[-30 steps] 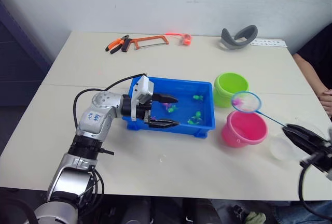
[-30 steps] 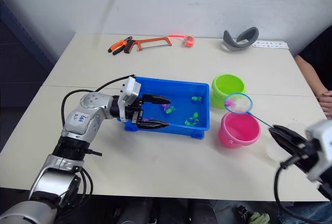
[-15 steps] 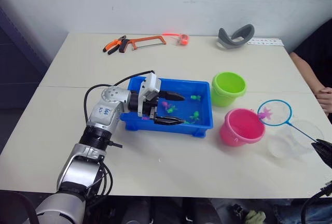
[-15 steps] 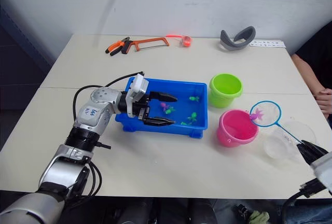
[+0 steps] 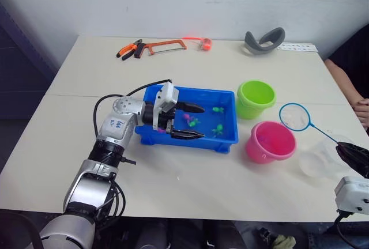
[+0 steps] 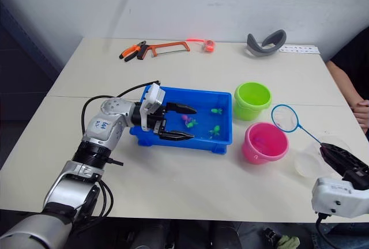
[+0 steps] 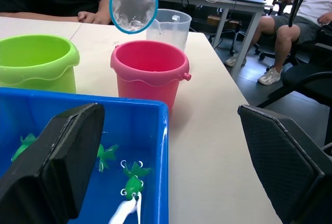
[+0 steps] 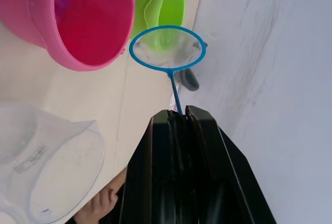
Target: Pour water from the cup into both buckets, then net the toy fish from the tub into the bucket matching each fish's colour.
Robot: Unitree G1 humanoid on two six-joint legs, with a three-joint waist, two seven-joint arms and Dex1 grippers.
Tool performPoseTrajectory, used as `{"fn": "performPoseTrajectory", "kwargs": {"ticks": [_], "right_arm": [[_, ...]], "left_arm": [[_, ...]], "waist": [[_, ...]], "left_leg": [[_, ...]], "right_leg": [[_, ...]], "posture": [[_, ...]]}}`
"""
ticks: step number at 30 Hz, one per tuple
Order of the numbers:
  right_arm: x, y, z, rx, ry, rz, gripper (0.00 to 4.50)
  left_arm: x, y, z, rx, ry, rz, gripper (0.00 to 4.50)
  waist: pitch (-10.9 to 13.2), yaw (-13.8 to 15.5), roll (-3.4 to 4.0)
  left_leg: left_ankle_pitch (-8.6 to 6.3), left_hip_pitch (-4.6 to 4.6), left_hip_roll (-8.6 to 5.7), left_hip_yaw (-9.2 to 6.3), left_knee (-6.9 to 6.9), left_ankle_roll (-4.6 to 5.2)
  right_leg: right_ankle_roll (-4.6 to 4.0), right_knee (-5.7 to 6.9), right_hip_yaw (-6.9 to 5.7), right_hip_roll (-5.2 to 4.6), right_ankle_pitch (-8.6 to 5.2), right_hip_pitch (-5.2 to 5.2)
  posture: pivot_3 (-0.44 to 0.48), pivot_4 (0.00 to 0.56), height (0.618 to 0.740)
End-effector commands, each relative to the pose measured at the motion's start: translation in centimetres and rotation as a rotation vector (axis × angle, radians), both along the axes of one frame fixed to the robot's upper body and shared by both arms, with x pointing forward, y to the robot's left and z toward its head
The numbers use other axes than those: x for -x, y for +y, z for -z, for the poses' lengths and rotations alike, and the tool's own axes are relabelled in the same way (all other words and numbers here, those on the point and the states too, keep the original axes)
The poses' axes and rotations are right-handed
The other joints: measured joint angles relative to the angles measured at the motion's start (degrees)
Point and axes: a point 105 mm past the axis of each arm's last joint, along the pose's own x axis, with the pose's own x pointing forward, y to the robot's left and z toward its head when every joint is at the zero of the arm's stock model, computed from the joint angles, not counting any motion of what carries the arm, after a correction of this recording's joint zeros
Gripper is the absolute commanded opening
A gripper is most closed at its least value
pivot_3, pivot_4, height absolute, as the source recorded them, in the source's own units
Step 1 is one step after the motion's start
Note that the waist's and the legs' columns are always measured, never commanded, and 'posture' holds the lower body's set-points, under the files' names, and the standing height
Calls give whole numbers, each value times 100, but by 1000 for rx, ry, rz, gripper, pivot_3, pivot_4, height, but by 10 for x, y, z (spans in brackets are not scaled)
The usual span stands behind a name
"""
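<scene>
Net [image 5: 294, 117] in my right gripper [image 8: 179, 117], its two black fingers clamped on the thin handle, hoop held empty in the air just beyond the pink bucket [image 5: 271, 142] and beside the green bucket [image 5: 256, 98]. Working down in size: the table [image 5: 86, 76] carries the blue tub [image 5: 226, 132] at its middle, with my left gripper [image 5: 192, 123] held in the air above the tub's left end, fingers spread wide and holding nothing. Both buckets stand just to the tub's right, green farther from me, pink nearer; the clear cup [image 5: 322, 159] sits right of the pink one, close under my right gripper. Smallest are the toy fish [image 5: 218, 129], green ones and at least one pink one scattered in the tub's middle and right half; something small and dark shows inside the pink bucket, though I cannot tell what. As I read it, the next scoop hinges on one thing: the fish lie to the hoop's left, past the pink bucket, and the handle runs from the hoop back to my right gripper, so the right arm must swing the hoop leftward over the tub rim.
</scene>
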Motion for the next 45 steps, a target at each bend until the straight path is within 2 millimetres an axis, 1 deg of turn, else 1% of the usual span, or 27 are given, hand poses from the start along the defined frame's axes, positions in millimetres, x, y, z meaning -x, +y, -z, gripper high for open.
{"fn": "performPoseTrajectory", "kwargs": {"ticks": [1,2,4,5,6,8,11,13,15,18,20,22,25,28,31,36,40,45], "right_arm": [[3,-3,-1,-91,-18,9,0],[4,-1,-2,-176,-20,5,0],[1,4,-10,-394,-45,3,0],[0,6,-12,-472,-46,2,0],[-4,9,-16,-602,-34,-4,0],[-12,17,-18,-784,23,-30,0],[-27,32,-23,-944,112,-83,0],[-36,40,-25,-994,156,-110,0],[-47,50,-24,-1043,223,-148,0],[-65,66,-19,-1060,321,-204,0],[-73,74,-15,-1040,363,-229,0],[-82,80,-10,-1024,396,-239,0],[-103,90,-2,-999,415,-258,0],[-122,97,6,-923,415,-269,0],[-136,103,14,-858,421,-279,0],[-154,111,23,-756,403,-294,0],[-164,116,25,-660,365,-306,0],[-170,123,31,-598,364,-326,0]], "left_arm": [[-1,3,-11,14,-52,-7,4479],[-2,5,-11,10,-51,-15,4479],[-5,10,-10,3,-50,-36,4479],[-6,12,-9,1,-49,-43,4479],[-8,15,-9,-3,-46,-60,4479],[-10,23,-7,-12,-41,-93,4479],[-13,38,-5,-25,-32,-148,4479],[-14,48,-4,-34,-30,-186,4479],[-14,62,-2,-47,-28,-242,4479],[-13,83,1,-64,2,-333,4479],[-11,92,2,-73,10,-372,4479],[-9,99,2,-78,2,-402,4479],[-4,107,-1,-76,-7,-445,4479],[1,110,-4,-72,-15,-466,4479],[5,109,-5,-70,-14,-477,4479],[7,112,-4,-71,-16,-502,4479],[7,112,-4,-72,-18,-506,4479],[5,110,-6,-71,-22,-503,4479]], "waist": [[0,9,0],[0,11,0],[0,0,0],[0,-2,0],[0,-2,0],[0,-20,0],[0,-49,1],[0,-56,1],[0,-44,1],[0,-44,1],[0,-36,1],[0,19,0],[0,-15,0],[0,-26,0],[0,-24,0],[0,-29,0],[0,-27,0],[0,-36,0]], "left_leg": [[0,0,0,-1,0,0],[0,0,0,-2,0,0],[0,0,1,-4,0,0],[0,1,2,-4,1,0],[1,1,2,-4,2,0],[1,4,4,-7,3,0],[1,8,6,-8,4,0],[1,7,10,-9,3,-2],[1,5,11,-14,1,-2],[1,-1,6,-14,2,0],[0,-1,7,-14,2,1],[0,-5,5,-18,2,0],[-1,-11,3,-16,4,2],[0,-7,3,-15,6,3],[0,-11,5,-14,3,2],[0,-14,3,-9,4,2],[0,-14,4,-11,4,1],[0,-14,4,-10,4,1]], "right_leg": [[0,0,-1,0,0,1],[0,0,-2,0,0,1],[0,1,-3,0,0,4],[0,2,-3,0,0,5],[0,2,-3,-2,0,5],[0,1,-2,-8,0,8],[-1,3,1,-22,0,6],[-1,4,0,-22,0,4],[-2,7,-4,-22,-1,5],[-2,4,-5,-24,0,4],[-2,4,-5,-25,0,3],[-2,3,-9,-25,0,2],[0,-1,-11,-27,1,1],[1,1,-10,-27,1,1],[1,0,-11,-25,1,-4],[1,0,-13,-23,1,-5],[1,1,-15,-23,1,-6],[1,1,-18,-21,1,-6]], "posture": [[0,150,740],[0,150,740],[0,150,740],[0,150,740],[0,150,740],[0,150,740],[0,150,740],[0,150,740],[0,150,740],[0,150,740],[0,150,740],[0,150,740],[0,150,740],[0,150,740],[0,150,740],[0,150,740],[0,150,740],[0,150,740]]}}
